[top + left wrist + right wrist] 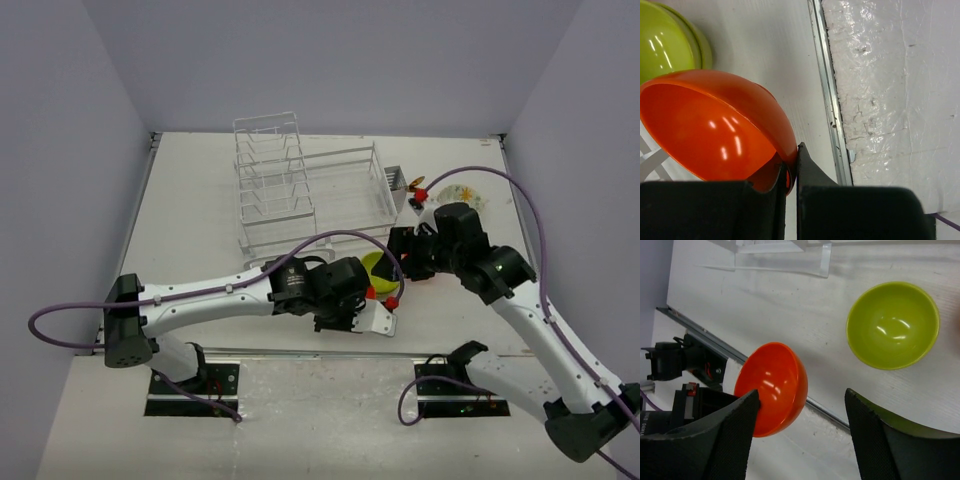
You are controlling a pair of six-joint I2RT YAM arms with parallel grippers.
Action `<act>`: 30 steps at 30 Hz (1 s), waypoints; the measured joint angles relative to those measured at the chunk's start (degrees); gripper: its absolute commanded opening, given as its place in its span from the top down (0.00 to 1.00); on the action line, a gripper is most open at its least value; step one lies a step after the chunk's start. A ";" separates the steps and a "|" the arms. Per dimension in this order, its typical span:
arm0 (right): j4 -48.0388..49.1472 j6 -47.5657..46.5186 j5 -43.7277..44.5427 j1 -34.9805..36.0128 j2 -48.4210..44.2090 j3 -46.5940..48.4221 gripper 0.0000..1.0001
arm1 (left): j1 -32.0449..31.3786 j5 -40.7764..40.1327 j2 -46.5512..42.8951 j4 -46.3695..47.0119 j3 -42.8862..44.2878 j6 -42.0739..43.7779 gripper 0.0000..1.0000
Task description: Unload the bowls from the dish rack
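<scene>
My left gripper (792, 167) is shut on the rim of the orange-red bowl (715, 130) and holds it tilted above the table's front edge; it also shows in the right wrist view (772, 387) and the top view (392, 298). The lime-green bowl (892, 325) stands upright on the table just beyond it (377, 268). My right gripper (802, 410) is open and empty, hovering above both bowls. The whitish flower-pattern bowl (465, 193) stands on the table at the back right, partly hidden by the right arm. The white wire dish rack (300, 195) stands at the back centre.
A metal strip (827, 95) marks the table's front edge, with a rough white surface (895, 90) past it. The rack's small cutlery basket (393, 182) is on its right side, with a small orange-yellow item (418, 183) beside it. Grey walls enclose the table.
</scene>
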 measured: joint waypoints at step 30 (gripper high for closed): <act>2.86 5.55 18.62 1.92 -1.29 -7.82 1.00 | -1.01 -19.56 -6.05 6.19 0.09 -3.08 0.00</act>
